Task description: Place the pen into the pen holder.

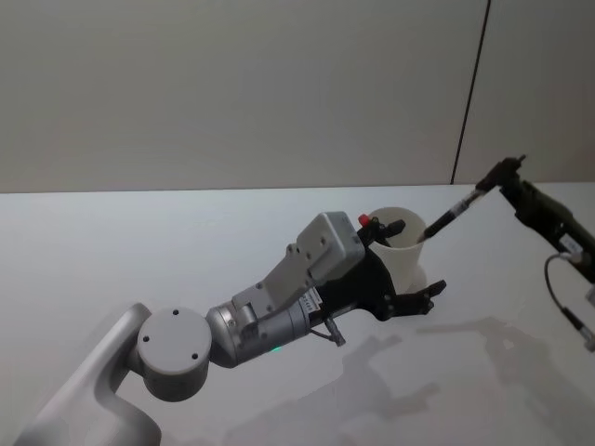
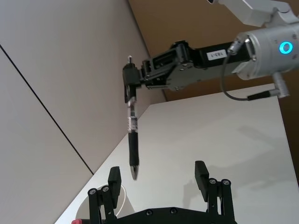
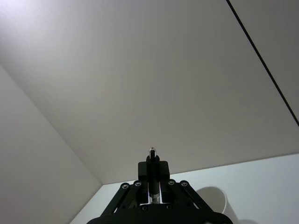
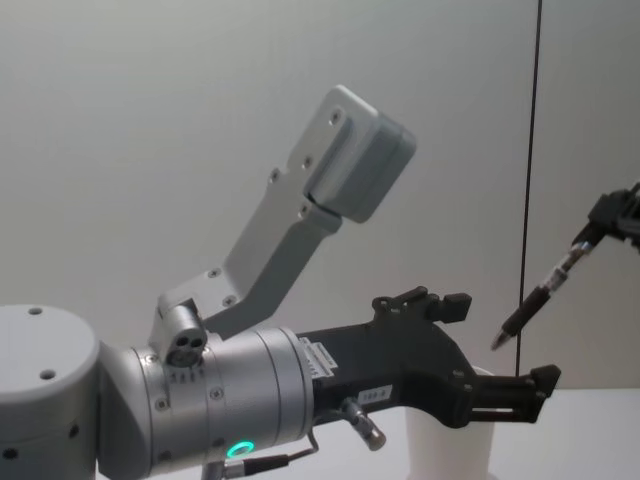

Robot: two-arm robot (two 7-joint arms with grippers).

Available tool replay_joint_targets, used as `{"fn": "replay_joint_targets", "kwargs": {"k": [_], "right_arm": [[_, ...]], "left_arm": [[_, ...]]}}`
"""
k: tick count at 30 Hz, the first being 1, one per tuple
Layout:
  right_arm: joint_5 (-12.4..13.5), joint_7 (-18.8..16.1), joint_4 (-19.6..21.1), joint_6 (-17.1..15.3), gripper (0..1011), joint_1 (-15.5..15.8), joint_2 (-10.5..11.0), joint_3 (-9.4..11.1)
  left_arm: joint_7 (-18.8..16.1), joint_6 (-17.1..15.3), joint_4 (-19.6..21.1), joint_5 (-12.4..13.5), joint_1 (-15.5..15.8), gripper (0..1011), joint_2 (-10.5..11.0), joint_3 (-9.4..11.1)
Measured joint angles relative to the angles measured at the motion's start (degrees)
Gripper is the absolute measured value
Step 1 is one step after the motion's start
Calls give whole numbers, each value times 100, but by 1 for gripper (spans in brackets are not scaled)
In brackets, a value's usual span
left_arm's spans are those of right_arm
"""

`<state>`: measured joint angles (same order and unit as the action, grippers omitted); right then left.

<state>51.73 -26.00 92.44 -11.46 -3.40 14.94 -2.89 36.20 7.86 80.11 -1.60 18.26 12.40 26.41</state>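
Observation:
The pen holder (image 1: 402, 265) is a white paper cup standing on the white table (image 1: 139, 251). My left gripper (image 1: 409, 260) reaches in from the lower left and is open, with the cup behind one finger, not between the two; whether it touches the cup I cannot tell. A black pen (image 1: 454, 212) hangs tilted, its tip just over the cup's rim. My right gripper (image 1: 495, 180) is shut on the pen's upper end. In the left wrist view the pen (image 2: 132, 135) hangs from the right gripper (image 2: 131, 81) above my own open left gripper (image 2: 158, 175). From the chest, the pen (image 4: 540, 298) points down at the cup (image 4: 450, 440).
A plain wall with a dark vertical seam (image 1: 469, 93) stands behind the table. A cable (image 1: 562, 297) loops off the right arm at the table's right edge.

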Motion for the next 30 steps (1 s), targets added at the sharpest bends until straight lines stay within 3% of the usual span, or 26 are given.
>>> {"fn": "replay_joint_targets", "kwargs": {"k": [16,30], "right_arm": [[-769,-883,-1047,281,132,-1009,143,-50],[-1390,-1834,-2234,477,132,-1923,140,-212]], "left_arm": [[0,0,0,0,0,1004,0,0],[0,1,0,0,0,1004,0,0]]}}
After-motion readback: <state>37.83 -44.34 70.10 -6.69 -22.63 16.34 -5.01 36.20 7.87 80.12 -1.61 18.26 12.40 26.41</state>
